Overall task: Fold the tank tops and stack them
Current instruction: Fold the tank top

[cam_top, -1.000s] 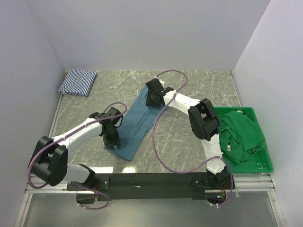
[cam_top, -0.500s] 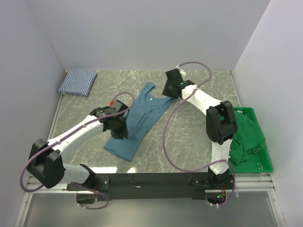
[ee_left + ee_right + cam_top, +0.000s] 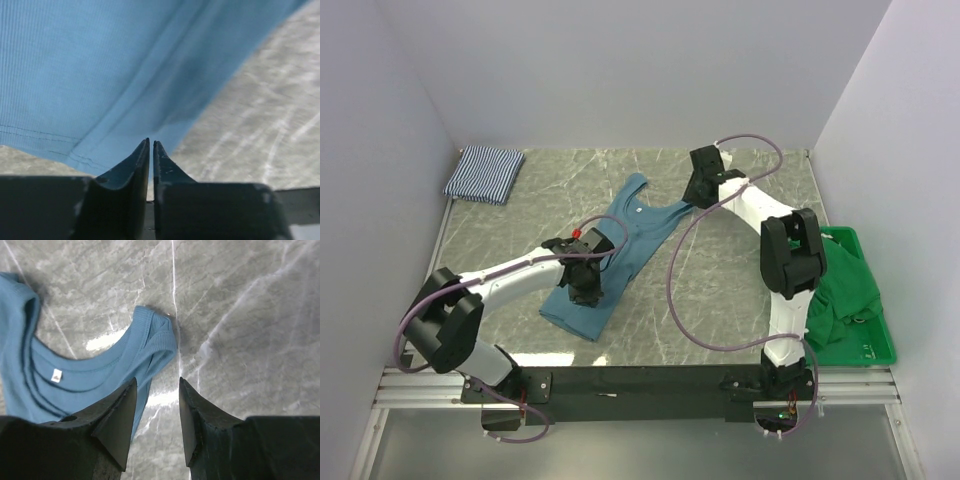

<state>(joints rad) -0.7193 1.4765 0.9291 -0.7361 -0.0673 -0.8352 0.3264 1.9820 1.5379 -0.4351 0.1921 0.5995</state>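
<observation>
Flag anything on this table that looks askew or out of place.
The teal top lies slanted across the table, its lower end looking doubled over unevenly. A heap of green cloth sits crumpled in the crate. The striped top at the far left corner looks neatly folded.

Nothing legible anywhere. A small white tag (image 3: pixel 56 375) inside the neckline of the teal tank top (image 3: pixel 102 367) bears a dark mark, too small to read.
</observation>
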